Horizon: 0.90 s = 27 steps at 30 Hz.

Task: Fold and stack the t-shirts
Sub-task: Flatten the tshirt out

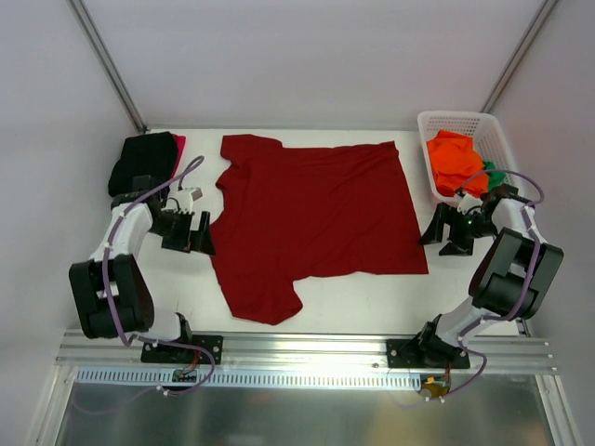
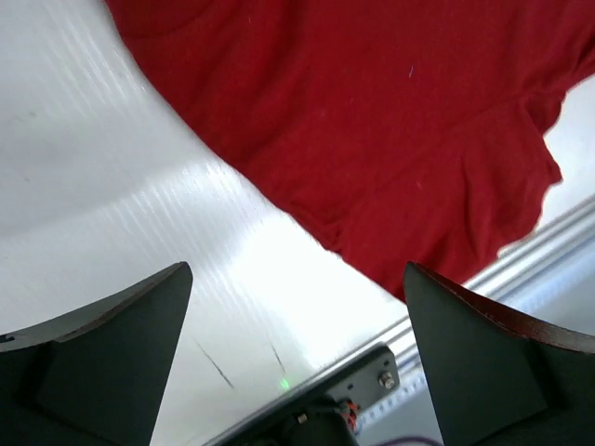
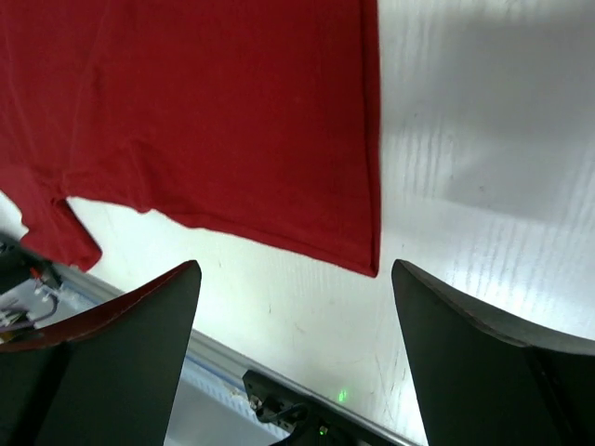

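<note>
A dark red t-shirt (image 1: pixel 311 218) lies spread flat on the white table, neck to the left, hem to the right. It also shows in the left wrist view (image 2: pixel 390 121) and the right wrist view (image 3: pixel 204 111). My left gripper (image 1: pixel 191 232) is open and empty just left of the shirt's left edge. My right gripper (image 1: pixel 454 229) is open and empty just right of the hem's near corner. A folded black t-shirt (image 1: pixel 144 161) lies at the back left on a bright pink one (image 1: pixel 179 146). Orange (image 1: pixel 456 160) and green (image 1: pixel 495 175) shirts sit in the basket.
A white lattice basket (image 1: pixel 490 125) stands at the back right, close behind my right gripper. A metal rail (image 1: pixel 307 348) runs along the table's near edge. White walls close in the back and sides.
</note>
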{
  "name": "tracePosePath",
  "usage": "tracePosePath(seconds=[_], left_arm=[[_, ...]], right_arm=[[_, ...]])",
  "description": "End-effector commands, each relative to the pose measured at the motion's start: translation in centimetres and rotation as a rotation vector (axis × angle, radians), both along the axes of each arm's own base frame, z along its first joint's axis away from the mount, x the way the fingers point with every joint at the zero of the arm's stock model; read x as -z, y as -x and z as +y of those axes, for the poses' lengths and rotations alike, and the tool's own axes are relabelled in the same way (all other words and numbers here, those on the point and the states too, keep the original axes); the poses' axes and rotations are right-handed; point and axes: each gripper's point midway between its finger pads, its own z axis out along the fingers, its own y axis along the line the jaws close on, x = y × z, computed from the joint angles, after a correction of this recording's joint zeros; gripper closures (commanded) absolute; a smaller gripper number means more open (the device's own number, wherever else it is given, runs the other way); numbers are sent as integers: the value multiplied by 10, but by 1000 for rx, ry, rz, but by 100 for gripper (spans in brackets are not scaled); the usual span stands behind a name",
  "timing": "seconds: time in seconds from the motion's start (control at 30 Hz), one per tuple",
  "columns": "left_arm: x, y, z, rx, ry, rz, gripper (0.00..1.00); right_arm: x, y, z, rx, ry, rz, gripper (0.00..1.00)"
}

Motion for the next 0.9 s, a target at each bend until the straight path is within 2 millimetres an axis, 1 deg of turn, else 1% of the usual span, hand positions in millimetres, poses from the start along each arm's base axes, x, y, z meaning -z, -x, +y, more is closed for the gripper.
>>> tracePosePath(seconds=[0.0, 0.03, 0.07, 0.1, 0.13, 0.17, 0.2, 0.23, 0.27, 0.3, 0.37, 0.4, 0.47, 0.53, 0.6, 0.7, 0.77, 0.83, 0.87], left_arm=[[0, 19, -13, 60, 179, 164, 1], [6, 20, -10, 53, 194, 208, 1], [19, 23, -1, 27, 230, 293, 1], [20, 16, 7, 7, 250, 299, 1], [31, 14, 12, -18, 297, 346, 1], [33, 10, 24, -60, 326, 347, 1], [34, 1, 31, -63, 340, 324, 1], [36, -3, 35, -73, 363, 321, 1], [42, -6, 37, -95, 403, 338, 1], [45, -10, 39, -88, 407, 331, 1], [54, -13, 37, -88, 446, 355, 1], [54, -16, 37, -77, 454, 339, 1], [57, -21, 36, -79, 482, 329, 1], [54, -33, 34, -92, 511, 283, 1], [49, -41, 31, -103, 544, 256, 1], [47, -46, 27, -104, 549, 245, 1], [43, -49, 17, -78, 538, 224, 1], [42, -45, 4, -64, 539, 239, 1], [40, -49, -7, -38, 517, 222, 1]], right_arm=[[-5, 18, 8, -52, -93, 28, 13], [-4, 20, 1, -41, -83, 24, 13], [-5, 23, -3, -45, -69, 29, 13], [-5, 25, -6, -61, -56, 22, 13], [-6, 29, -9, -61, -60, 28, 13], [-5, 30, -11, -72, -59, 32, 12], [-2, 32, -14, -83, -43, 40, 12], [1, 33, -17, -94, -36, 40, 12], [4, 33, -19, -102, -29, 42, 13], [10, 33, -23, -109, -24, 61, 14], [14, 31, -28, -99, -44, 67, 16], [18, 28, -26, -95, -83, 70, 16], [20, 21, -28, -104, -99, 52, 19], [22, 14, -23, -103, -158, 42, 20], [19, 7, -17, -97, -214, 9, 20], [19, 1, -9, -106, -260, -9, 20], [19, -1, -4, -119, -275, -21, 20], [18, -3, 5, -131, -292, -28, 20], [18, -6, 8, -136, -291, -38, 20]])
